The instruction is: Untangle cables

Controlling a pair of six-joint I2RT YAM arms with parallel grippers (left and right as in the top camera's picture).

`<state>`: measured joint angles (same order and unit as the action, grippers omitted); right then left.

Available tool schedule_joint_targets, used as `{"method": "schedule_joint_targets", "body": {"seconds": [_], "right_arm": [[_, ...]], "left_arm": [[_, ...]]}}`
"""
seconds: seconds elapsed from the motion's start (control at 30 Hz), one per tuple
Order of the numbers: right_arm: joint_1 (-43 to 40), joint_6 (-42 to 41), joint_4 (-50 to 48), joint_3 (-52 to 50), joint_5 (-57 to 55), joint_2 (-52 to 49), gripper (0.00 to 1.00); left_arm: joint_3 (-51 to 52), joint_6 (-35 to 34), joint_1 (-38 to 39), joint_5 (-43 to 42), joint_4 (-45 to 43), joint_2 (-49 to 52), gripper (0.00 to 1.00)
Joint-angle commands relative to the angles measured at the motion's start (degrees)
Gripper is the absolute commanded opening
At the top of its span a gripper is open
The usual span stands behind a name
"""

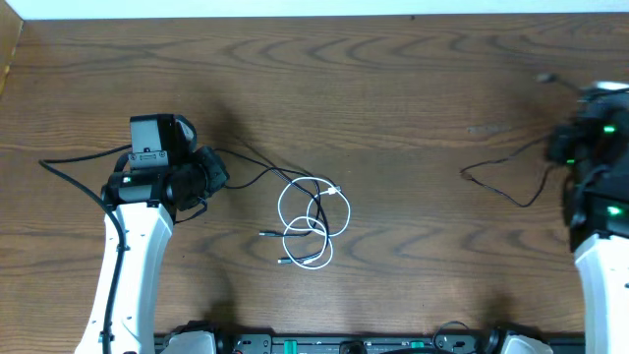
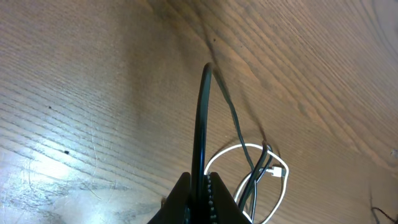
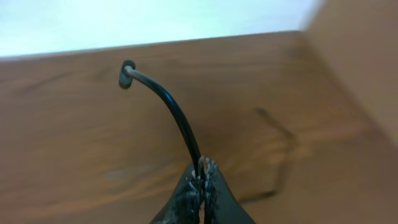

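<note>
A white cable lies in loops at the table's middle, tangled with a thin black cable. That black cable runs left to my left gripper, which is shut on it. In the left wrist view the left gripper pinches the black cable, which arches up and falls back to the white loop. My right gripper at the far right is shut on a second black cable, apart from the tangle. The right wrist view shows the right gripper clamped on this cable, its plug end free.
Small plug ends lie at the tangle's lower left. A thicker black robot wire trails left of the left arm. The table's back edge meets a white wall. Arm bases line the front edge.
</note>
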<state>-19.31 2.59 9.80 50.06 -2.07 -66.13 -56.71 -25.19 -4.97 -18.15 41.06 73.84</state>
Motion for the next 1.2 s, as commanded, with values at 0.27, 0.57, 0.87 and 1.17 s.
{"method": "schedule_joint_targets", "body": {"seconds": [0.27, 0.57, 0.87, 1.17], "right_arm": [[-21.9, -21.0, -1.7, -0.2, -2.3, -3.7, 0.01], [-24.1, -24.0, -3.4, -0.2, 9.0, -6.2, 0.79], [-20.0, -23.0, -2.2, -0.2, 40.7, -6.3, 0.62], [1.0, 0.3, 15.1, -0.2, 51.6, -6.4, 0.76]], "left_arm": [[-0.5, 1.2, 0.8, -0.7, 0.0, -0.2, 0.08], [-0.5, 1.2, 0.8, -0.7, 0.0, -0.2, 0.07], [-0.5, 4.7, 4.6, -11.5, -8.0, -0.2, 0.07], [-0.9, 4.8, 17.1, -21.1, -28.5, -3.0, 0.08]]}}
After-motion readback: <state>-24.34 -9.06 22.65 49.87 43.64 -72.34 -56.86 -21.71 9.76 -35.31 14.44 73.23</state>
